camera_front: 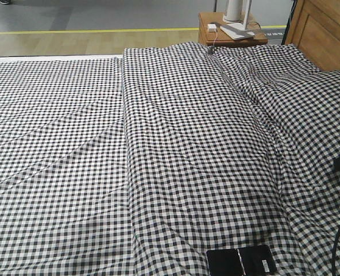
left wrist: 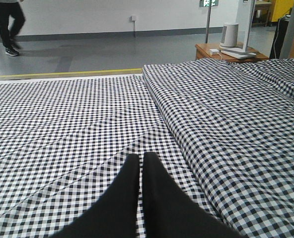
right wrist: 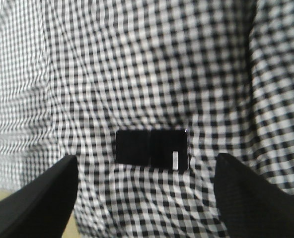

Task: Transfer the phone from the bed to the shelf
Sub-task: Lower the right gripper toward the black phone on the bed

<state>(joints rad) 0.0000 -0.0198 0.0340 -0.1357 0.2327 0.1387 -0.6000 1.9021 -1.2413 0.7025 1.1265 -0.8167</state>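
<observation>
Hanging over the bed [right wrist: 137,59], the right claw [right wrist: 146,157] is spreading its jaws wide with nothing in them. The phone [right wrist: 152,147] is lying flat on the checks straight below, between the two fingers [right wrist: 37,198] and at the bed's near edge, right of middle. Its long axis is running left to right, along the line on which the jaws close, so gripping its narrow width is likely calling for a wrist turn. The left claw [left wrist: 141,157] is sitting clenched on nothing further left, and the right arm is looking nearer. The bed is lying soft and creased. A nightstand [camera_front: 230,29] and headboard [camera_front: 325,34] are standing far right. No shelf is showing.
</observation>
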